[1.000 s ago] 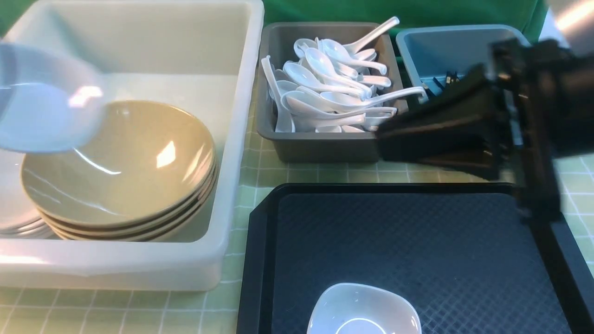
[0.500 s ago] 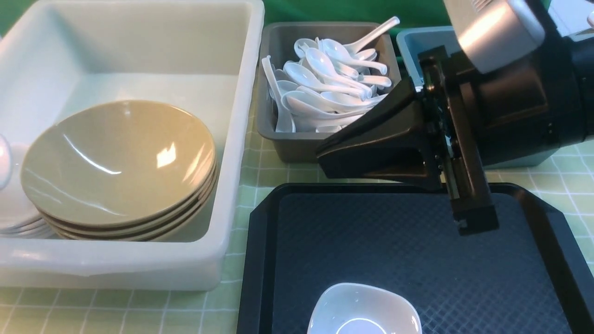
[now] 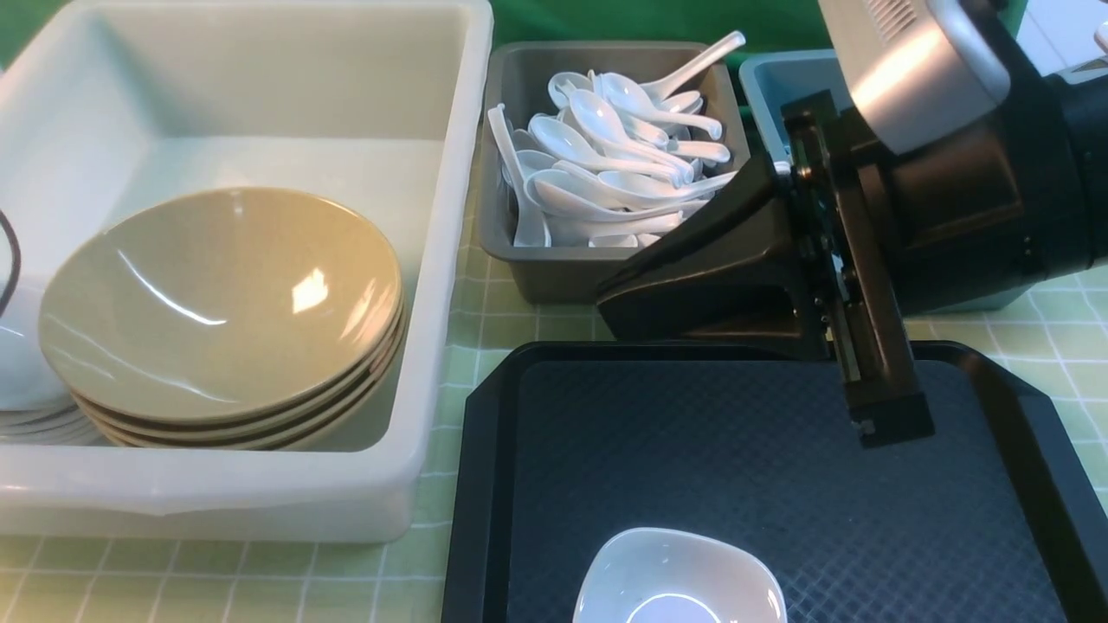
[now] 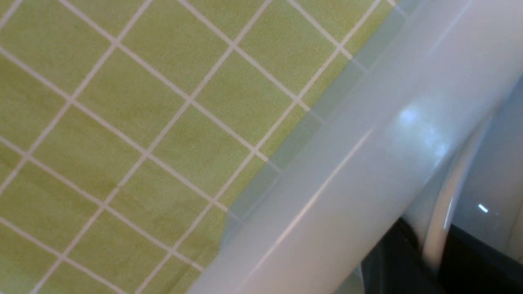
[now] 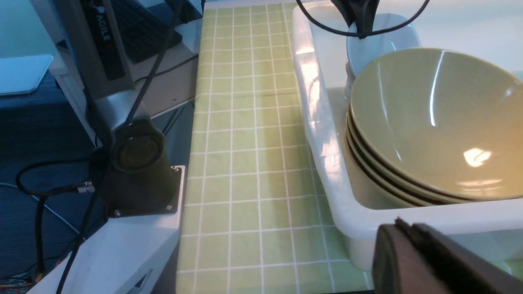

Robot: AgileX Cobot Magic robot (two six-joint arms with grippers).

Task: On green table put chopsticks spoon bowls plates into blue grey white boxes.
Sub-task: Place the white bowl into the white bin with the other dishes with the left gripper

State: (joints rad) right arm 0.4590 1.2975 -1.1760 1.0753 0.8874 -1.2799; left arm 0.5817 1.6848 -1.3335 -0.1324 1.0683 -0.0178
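a pale green cloth with a white grid covers the tabletop (image 3: 498, 333). a darker green backdrop (image 3: 606, 17) closes it off at 12 o'clock. past the cloth's edge, the right wrist view shows a blue floor (image 5: 36, 134), loose black cables (image 5: 41, 192) and a silver-and-black arm base (image 5: 135, 163).

at 9 o'clock stands the large translucent white box (image 3: 433, 260), smooth-walled with a rolled rim. inside it, four glossy tan bowls (image 3: 216, 303), wide and shallow, nest in a stack. touching them at their 9 o'clock is a stack of small glossy white plates (image 3: 26, 407). the left fingers (image 5: 355, 12) are pinched on the rim of the top plate (image 5: 380, 41) of that stack.

at 12 o'clock the dark grey box (image 3: 563, 277) is heaped with glossy white soup spoons (image 3: 606, 164). the blue box (image 3: 766, 82) at 2 o'clock is mostly hidden behind the right arm (image 3: 952, 173), so the chopsticks cannot be seen. the right fingers (image 3: 692, 268), matte black wedges, are pressed together and hold nothing. they hover over the 12 o'clock rim of the black textured tray (image 3: 736, 450). one rounded-square white plate (image 3: 679, 580) sits on the tray at 6 o'clock.
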